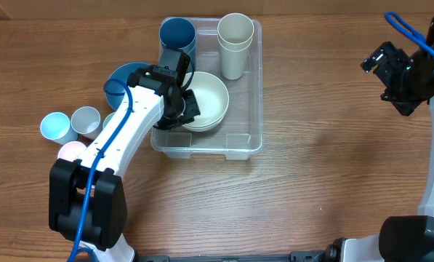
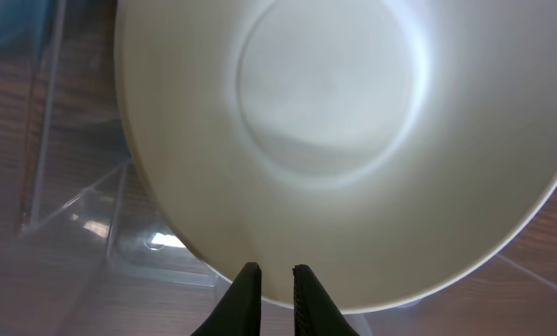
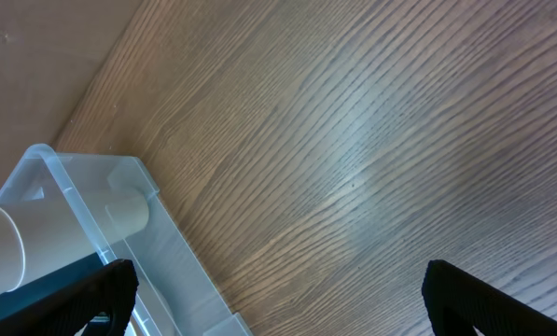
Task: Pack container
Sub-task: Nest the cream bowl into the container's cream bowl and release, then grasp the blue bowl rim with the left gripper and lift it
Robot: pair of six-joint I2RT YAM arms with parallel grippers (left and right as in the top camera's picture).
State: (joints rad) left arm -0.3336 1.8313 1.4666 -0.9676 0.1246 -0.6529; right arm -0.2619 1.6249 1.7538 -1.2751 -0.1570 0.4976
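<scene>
Overhead: a wood-grain table (image 1: 318,189) fills the frame. One clear container (image 1: 240,122) sits at upper centre. It holds one stack of two cream bowls (image 1: 209,98), one blue cup (image 1: 177,33) stack and one cream cup stack (image 1: 235,40). On the table to its left are one blue bowl (image 1: 118,81) and four small cups: a pale blue cup (image 1: 55,127), a grey cup (image 1: 86,118), a mint-green cup and a pink cup (image 1: 71,153). The left gripper (image 1: 182,103) is at the top cream bowl's left rim. The right gripper (image 1: 388,67) hangs well apart, near the right edge.

Left wrist: the top cream bowl fills the view, with the clear container beneath it. The dark fingertips (image 2: 247,285) are nearly together, nipping the bowl's rim.

Right wrist: bare wood grain, with one container corner and a cream cup at lower left. The fingers (image 3: 105,294) are spread wide, holding nothing.
</scene>
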